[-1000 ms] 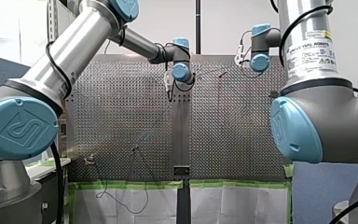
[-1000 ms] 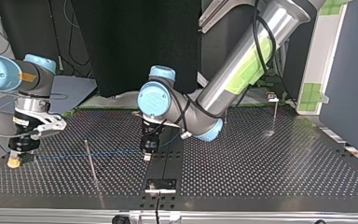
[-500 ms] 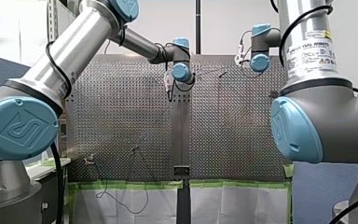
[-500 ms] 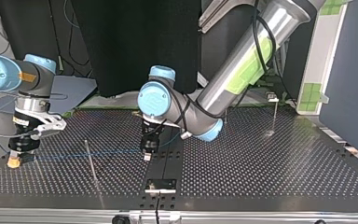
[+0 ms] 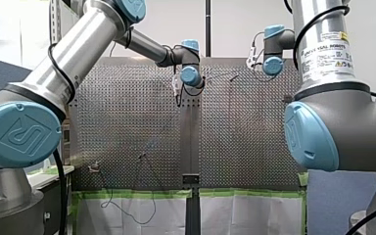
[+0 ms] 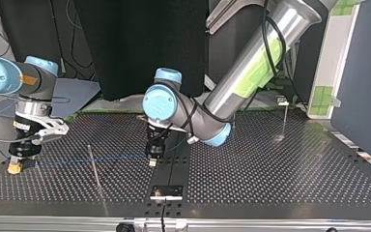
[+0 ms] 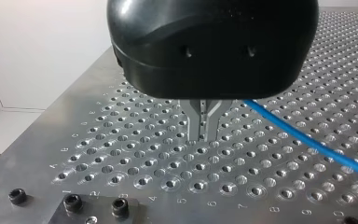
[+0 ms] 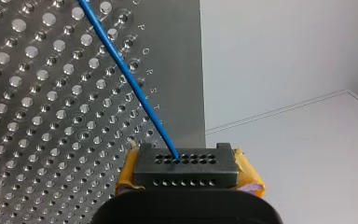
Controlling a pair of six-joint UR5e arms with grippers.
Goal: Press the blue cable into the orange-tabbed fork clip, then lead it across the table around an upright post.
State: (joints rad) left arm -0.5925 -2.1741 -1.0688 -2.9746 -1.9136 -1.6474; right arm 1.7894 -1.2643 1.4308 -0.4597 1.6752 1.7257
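Jaws on my right gripper (image 6: 15, 167) pinch the cable (image 6: 121, 157), which runs toward 3 o'clock in the top view, past the post (image 6: 93, 166), then beside my left gripper's (image 6: 151, 161) closed jaws.

Silver arm tubes (image 5: 78, 49), light-blue joint caps (image 5: 19, 134), black cables (image 5: 315, 20), black left gripper (image 7: 201, 134), yellow-padded right gripper (image 8: 186, 170)

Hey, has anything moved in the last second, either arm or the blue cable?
Nothing visibly changed. My right claw still grips the blue cable, my left claw stays low near the table's middle, and the cable still runs taut between them, past the upright post.
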